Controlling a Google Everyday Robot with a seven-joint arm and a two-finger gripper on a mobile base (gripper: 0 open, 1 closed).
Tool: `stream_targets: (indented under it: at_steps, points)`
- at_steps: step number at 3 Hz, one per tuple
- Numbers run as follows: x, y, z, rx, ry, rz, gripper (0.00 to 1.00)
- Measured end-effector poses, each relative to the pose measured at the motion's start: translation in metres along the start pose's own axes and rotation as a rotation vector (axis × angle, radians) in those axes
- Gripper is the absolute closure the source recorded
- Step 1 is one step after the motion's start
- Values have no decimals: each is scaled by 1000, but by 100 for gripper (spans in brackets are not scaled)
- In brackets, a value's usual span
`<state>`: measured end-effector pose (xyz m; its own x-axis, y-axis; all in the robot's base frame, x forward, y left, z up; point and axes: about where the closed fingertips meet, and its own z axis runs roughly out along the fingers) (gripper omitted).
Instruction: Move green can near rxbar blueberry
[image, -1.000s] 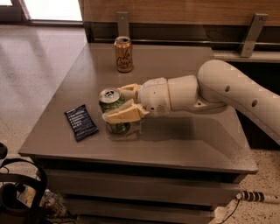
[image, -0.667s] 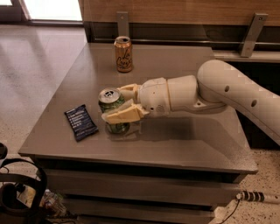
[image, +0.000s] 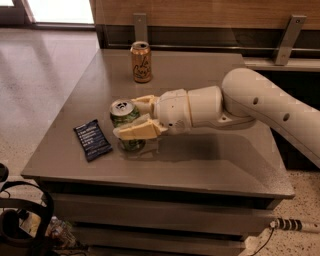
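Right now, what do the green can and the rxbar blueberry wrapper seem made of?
The green can: likely thin metal, from its shiny silver top. The rxbar blueberry: probably plastic film, a flat, dark, faintly glossy wrapper. The gripper is opening around the can, beside the bar.

matt plastic jaws around shiny metal green can, on smooth matt table

Cans, 2: green can, orange-tan can. Snack bars, 1: rxbar blueberry. Also 1 tool, releasing green can toward left edge of tabletop.
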<state>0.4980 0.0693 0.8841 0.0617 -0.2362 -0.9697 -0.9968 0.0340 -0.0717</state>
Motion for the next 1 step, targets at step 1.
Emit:
stream_targets:
  at_steps: [1]
  points:
    - [-1, 1, 2, -4, 0, -1, 0]
